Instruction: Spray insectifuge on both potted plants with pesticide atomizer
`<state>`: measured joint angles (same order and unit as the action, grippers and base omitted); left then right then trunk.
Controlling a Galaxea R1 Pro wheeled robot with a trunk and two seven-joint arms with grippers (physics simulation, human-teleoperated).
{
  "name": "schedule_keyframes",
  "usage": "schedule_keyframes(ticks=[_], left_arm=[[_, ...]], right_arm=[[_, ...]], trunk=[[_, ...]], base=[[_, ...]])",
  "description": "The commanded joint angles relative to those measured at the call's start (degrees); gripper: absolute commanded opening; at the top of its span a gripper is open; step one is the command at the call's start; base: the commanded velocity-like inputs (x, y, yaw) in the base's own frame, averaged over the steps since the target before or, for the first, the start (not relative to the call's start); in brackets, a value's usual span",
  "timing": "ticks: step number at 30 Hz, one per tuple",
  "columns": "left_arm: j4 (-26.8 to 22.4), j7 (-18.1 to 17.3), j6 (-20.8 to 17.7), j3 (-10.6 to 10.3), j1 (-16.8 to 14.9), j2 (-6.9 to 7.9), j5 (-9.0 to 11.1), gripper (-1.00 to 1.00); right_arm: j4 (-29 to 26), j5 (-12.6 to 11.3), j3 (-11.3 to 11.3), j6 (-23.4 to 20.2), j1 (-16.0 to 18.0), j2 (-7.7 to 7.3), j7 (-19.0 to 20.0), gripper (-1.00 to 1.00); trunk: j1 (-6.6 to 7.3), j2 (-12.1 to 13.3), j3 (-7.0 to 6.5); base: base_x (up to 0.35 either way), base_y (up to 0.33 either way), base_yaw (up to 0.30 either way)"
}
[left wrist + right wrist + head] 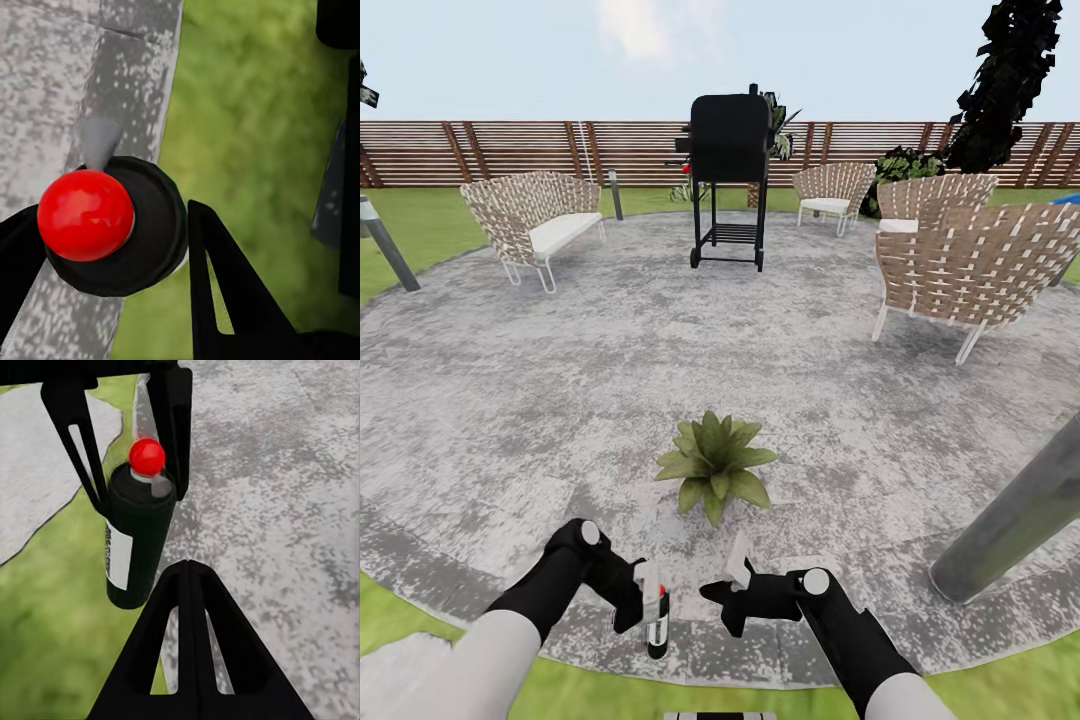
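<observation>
Head view alone: potted plant [715, 468] beyond left hand [643, 598] clenched on pesticide atomizer [657, 620]; right hand [728, 590] released.

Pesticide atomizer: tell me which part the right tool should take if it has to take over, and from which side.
Take the dark cylindrical body of the pesticide atomizer, below the left tool, which pinches its neck. Come from the right tool's own side. The bottle hangs upright, its labelled flank exposed in the right wrist view; the red-tipped head is occupied.
</observation>
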<state>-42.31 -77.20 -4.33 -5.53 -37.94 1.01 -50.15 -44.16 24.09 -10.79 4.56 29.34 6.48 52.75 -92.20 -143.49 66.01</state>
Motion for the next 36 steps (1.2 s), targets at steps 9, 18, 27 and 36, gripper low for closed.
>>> schedule_keyframes(ticks=[9, 18, 27, 36], left_arm=[[-0.12, -0.14, -0.42, -0.04, 0.01, -2.43, 0.05, -1.00], [-0.06, -0.14, -0.42, 0.11, 0.05, -3.97, 0.21, -1.00], [-0.06, -0.14, -0.51, 0.17, 0.05, -4.90, 0.31, -1.00], [-0.06, -0.14, -0.54, 0.17, 0.05, -5.58, 0.40, -1.00]], right_arm=[[-0.03, 0.58, 0.07, 0.53, 0.02, 0.02, 0.08, -1.00], [-0.03, 0.58, 0.07, 0.54, 0.02, 0.02, 0.08, -1.00], [0.04, 0.59, 0.07, 0.54, 0.02, 0.02, 0.08, -1.00], [0.04, 0.60, 0.07, 0.54, 0.02, 0.00, 0.08, -1.00]], trunk=[[0.01, -0.02, 0.05], [0.01, -0.02, 0.05], [0.01, -0.02, 0.05], [0.01, -0.02, 0.05]], base=[[0.000, 0.000, 0.000], [0.000, 0.000, 0.000], [0.000, 0.000, 0.000], [0.000, 0.000, 0.000]])
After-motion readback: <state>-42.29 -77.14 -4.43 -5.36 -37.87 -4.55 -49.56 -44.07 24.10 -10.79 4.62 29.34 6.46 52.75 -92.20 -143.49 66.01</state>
